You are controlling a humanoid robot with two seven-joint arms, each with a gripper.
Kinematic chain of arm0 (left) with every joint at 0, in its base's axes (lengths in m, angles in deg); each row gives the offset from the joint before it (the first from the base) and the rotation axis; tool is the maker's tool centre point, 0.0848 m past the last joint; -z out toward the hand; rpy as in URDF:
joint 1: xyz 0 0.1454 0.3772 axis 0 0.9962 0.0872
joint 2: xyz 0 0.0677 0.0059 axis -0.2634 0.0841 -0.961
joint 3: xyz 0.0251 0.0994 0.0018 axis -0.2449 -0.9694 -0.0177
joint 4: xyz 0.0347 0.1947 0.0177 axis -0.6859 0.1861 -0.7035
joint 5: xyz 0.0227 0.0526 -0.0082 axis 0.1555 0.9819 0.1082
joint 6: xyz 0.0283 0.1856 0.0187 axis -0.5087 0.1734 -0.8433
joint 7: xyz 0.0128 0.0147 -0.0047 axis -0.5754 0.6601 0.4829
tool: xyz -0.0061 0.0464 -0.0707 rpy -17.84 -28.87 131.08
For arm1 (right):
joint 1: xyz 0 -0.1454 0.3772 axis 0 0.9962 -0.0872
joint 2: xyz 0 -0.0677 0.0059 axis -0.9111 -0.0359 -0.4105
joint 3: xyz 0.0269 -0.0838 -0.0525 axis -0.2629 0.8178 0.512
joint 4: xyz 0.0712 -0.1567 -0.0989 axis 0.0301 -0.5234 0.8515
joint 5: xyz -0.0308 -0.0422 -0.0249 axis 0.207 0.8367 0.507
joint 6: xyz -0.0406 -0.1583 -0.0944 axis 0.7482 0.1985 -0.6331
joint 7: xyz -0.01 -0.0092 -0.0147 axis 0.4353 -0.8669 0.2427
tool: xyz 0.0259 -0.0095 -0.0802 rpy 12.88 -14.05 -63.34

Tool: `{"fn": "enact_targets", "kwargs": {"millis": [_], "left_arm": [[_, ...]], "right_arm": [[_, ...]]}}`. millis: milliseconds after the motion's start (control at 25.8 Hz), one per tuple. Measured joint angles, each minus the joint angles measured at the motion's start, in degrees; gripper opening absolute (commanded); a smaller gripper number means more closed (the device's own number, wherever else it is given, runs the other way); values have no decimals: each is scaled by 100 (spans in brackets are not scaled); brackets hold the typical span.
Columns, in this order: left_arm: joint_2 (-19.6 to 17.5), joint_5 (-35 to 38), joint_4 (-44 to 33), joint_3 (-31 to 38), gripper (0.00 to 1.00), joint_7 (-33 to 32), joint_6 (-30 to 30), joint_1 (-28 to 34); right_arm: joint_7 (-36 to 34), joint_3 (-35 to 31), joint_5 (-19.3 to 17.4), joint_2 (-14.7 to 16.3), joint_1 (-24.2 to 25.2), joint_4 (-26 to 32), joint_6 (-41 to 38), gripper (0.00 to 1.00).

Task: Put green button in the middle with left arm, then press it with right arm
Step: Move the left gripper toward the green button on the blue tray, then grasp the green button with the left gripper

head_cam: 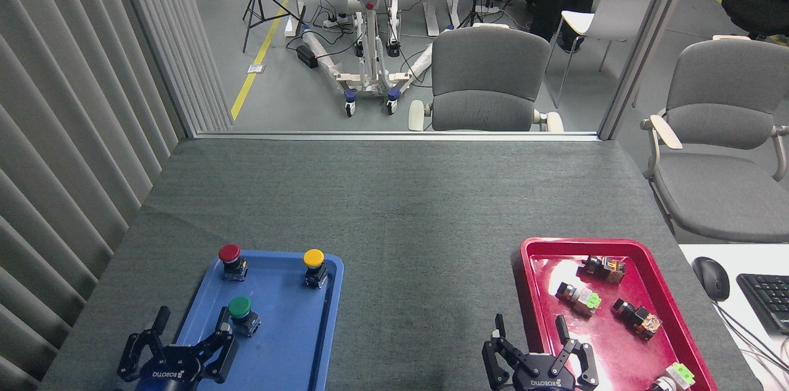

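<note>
The left pincer sits at the near-left corner of the blue tray with its black fingers spread open and nothing between them. The green button stands upright on the tray just ahead of that pincer and slightly to its right, close beside the tip of its right-hand finger; whether the two touch cannot be told. Farther ahead of the left pincer, at the tray's far edge, stand a red button and, to the right of it, a yellow button. The right pincer hangs at the near-left corner of the red tray, its fingers likewise spread open and empty; small switch parts lie in that tray ahead of it and to its right. Between the two pincers stretches the bare dark grey worktop, the middle, with nothing on it.
</note>
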Motion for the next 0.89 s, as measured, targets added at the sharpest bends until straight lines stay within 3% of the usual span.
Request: {"fn": "enact_targets", "kwargs": {"millis": [582,892], "left_arm": [[-18,-5,64,-88,100,-382,-86,-24],[-95,-8,864,-469,100,-422,-1434,-549]], "right_arm": [[18,0,0,5,0,0,0,99],[3,0,0,5,0,0,0,99]]}}
